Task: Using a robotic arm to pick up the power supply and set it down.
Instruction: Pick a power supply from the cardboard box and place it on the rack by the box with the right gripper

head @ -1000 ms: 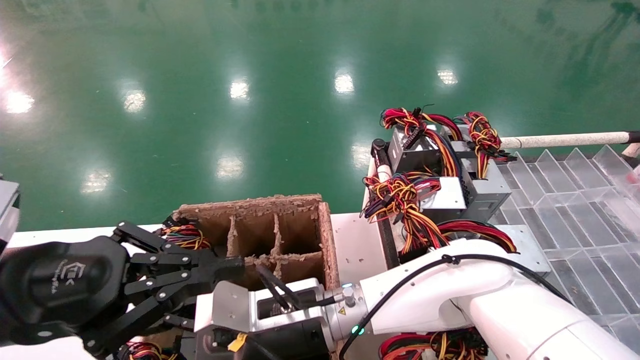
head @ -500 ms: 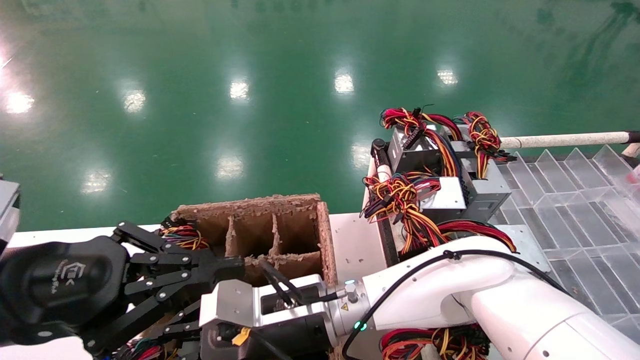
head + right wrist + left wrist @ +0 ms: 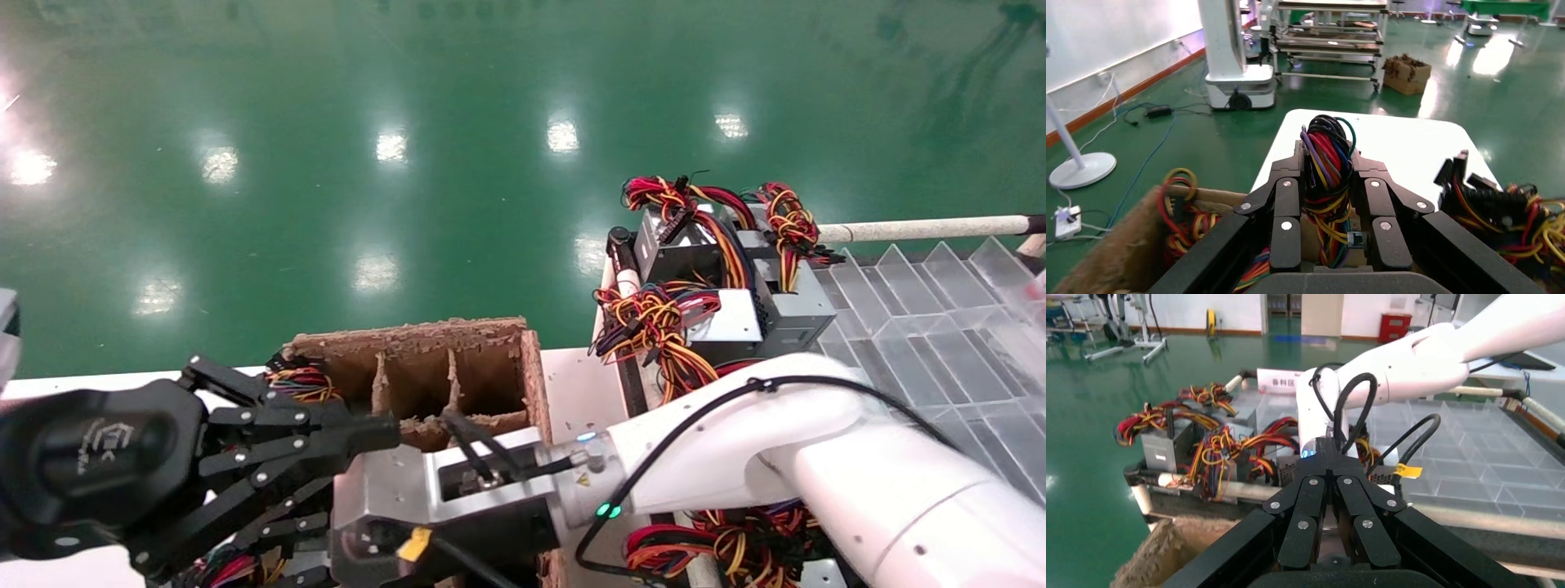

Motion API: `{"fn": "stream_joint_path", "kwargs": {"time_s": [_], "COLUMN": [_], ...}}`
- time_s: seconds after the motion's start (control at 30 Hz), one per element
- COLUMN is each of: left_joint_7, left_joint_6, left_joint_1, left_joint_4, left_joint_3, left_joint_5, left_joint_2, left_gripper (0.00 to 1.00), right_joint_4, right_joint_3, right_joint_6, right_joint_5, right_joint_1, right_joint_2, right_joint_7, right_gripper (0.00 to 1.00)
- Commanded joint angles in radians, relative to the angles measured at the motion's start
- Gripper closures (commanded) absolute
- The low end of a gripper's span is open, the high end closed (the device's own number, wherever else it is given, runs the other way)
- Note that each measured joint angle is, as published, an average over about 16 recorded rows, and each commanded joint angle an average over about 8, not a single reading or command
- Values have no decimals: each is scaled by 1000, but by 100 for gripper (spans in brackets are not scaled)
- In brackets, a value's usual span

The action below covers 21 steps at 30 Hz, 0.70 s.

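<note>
In the right wrist view my right gripper is shut on the power supply's thick wire bundle of red, yellow, purple and black wires, held over the cardboard box. The supply's metal body is hidden. In the head view the right arm's grey wrist block shows; its gripper's black fingers show to the left of it, partly under the left gripper. My left gripper hangs just left of that wrist block, shut and holding nothing, also seen as the left gripper in its own wrist view.
Several more power supplies with tangled wires stand at the right, next to a clear plastic divider tray. The brown cardboard divider box sits centre, wires in its left cell. White table lies beyond; green floor past its edge.
The right arm and its wrist block have risen and shifted slightly right. More of a wire bundle now shows under the arm at lower right. The left gripper has barely moved.
</note>
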Motion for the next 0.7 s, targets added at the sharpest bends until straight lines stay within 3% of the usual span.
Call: {"fn": "stream_joint_path", "kwargs": {"time_s": [0.03, 0.2, 0.5, 0.7], "left_joint_7": [0, 0, 0, 0], "left_joint_6": [0, 0, 0, 0], "left_joint_1": [0, 0, 0, 0], "left_joint_4": [0, 0, 0, 0], "left_joint_3": [0, 0, 0, 0], "left_joint_5": [0, 0, 0, 0], "left_joint_2": [0, 0, 0, 0], "left_gripper": [100, 100, 100, 100], "right_joint_4": [16, 128, 322, 433], "right_joint_3": [5, 13, 20, 52], "right_joint_6": [-15, 2, 113, 129], "right_joint_5": [9, 13, 14, 60], "right_joint_1": [9, 10, -44, -56], "right_joint_2": [9, 70, 173, 254], "right_joint_7": [-6, 21, 98, 129], "right_gripper": [100, 100, 100, 100]}}
